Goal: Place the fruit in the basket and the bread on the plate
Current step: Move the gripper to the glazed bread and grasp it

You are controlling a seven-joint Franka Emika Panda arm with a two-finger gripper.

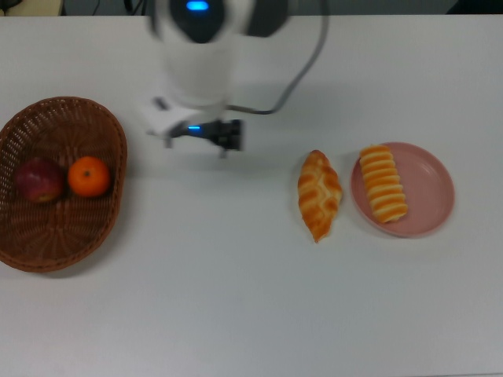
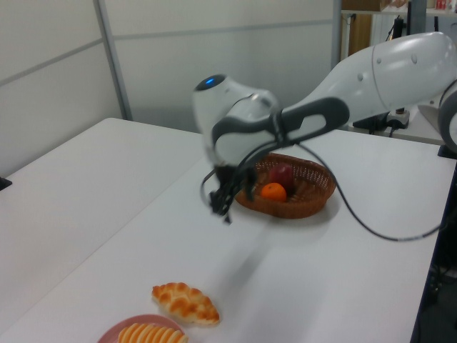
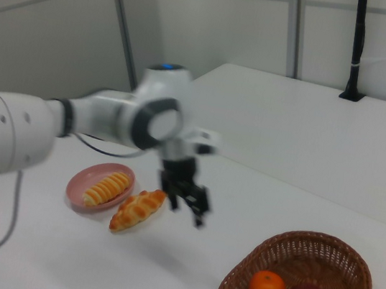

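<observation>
The dark red apple [image 1: 37, 180] and the orange mandarin [image 1: 89, 176] lie side by side in the brown wicker basket [image 1: 55, 232] at the top view's left. On the pink plate [image 1: 431, 188] at the top view's right rests the ribbed roll [image 1: 383, 183]. The braided bread [image 1: 319, 195] lies on the table just left of the plate. My gripper [image 3: 190, 201] hangs open and empty above the table between basket and bread, blurred by motion. In the right view it is to the right of the braided bread [image 3: 137, 209].
White table [image 1: 236, 298] with wide bare surface toward the top view's bottom. A black cable [image 1: 302, 75] trails from the arm across the table's far side. A second white table and wall panels stand behind in the left view.
</observation>
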